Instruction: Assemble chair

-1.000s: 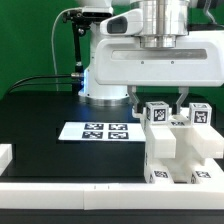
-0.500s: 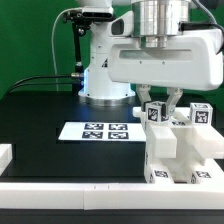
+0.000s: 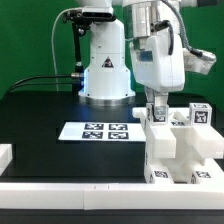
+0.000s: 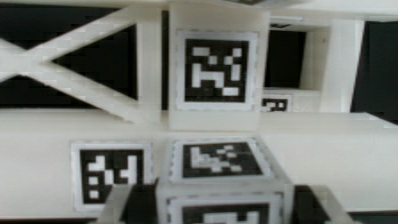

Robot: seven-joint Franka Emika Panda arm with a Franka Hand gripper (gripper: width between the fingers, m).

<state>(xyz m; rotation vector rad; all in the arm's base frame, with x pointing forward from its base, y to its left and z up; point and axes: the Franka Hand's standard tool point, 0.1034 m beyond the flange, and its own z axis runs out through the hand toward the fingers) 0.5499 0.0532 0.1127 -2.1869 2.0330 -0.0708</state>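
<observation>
Chair [image 3: 183,152]: white blocky assembly bearing square tags, on the black table [image 3: 40,110] at the exterior view's right, front.

Gripper [image 3: 158,113]: directly above the chair's rear tagged post, turned edge-on; whether the fingers are apart or clamped cannot be told.

Marker board [image 3: 97,131]: flat on the table, just beside the chair on the exterior view's left.

Wrist view: tagged chair post [image 4: 217,70] close up.

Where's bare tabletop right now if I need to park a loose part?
Free: the black table on the exterior view's left, from the marker board out to the white rim. Crowded: the exterior view's right, where the chair sits under the gripper.
</observation>
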